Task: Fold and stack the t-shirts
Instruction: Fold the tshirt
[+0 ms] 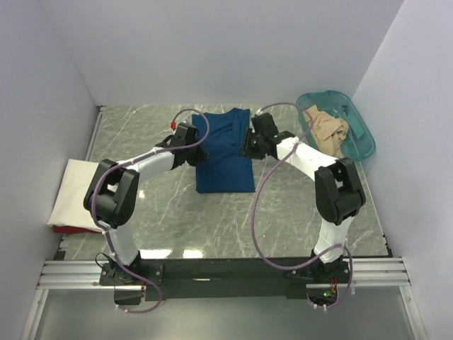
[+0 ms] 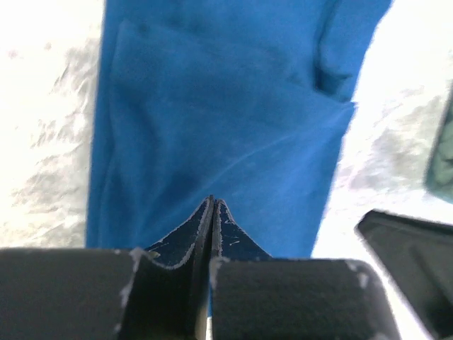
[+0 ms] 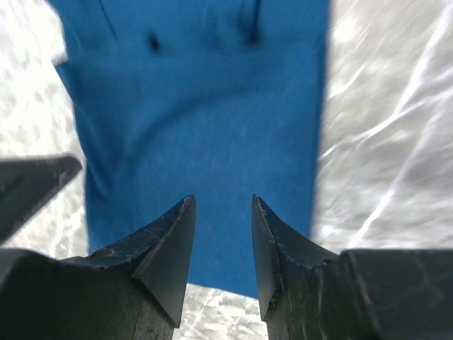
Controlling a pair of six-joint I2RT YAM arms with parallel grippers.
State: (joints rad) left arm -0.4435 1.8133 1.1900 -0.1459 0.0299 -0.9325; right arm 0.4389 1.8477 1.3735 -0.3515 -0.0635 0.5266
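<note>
A: Pressed together at the left gripper (image 2: 212, 202), only a hairline seam, no cloth visibly pinched. Parted at the right gripper (image 3: 223, 204), with nothing between.

B: Agreed. Poised low over the navy t-shirt (image 1: 223, 152), one at each long side, mid-frame. Probably placed that way to take both edges together for the next fold.

A: From the far left, then: a cream-white t-shirt (image 1: 74, 190) laid flat at the left edge of the table (image 1: 212, 227), over something red (image 1: 69, 229). Likely parked there as the start of the stack, out of the arms' sweep.

B: Centre next. Navy one already narrowed into a tall strip, collar end toward the top of the frame, hem toward the bottom. Fairly straight along both sides, so easy to get under.

A: Upper right: a tan-beige t-shirt (image 1: 327, 131) crumpled inside a teal tub (image 1: 362, 145), not yet unfolded or laid out.

B: As for room: bare marble below the hem, enough to fold top down. More bare surface between strip and cream shirt for carrying leftward. Tighter on the right, with the tub rim just beside that arm's forearm.
</note>
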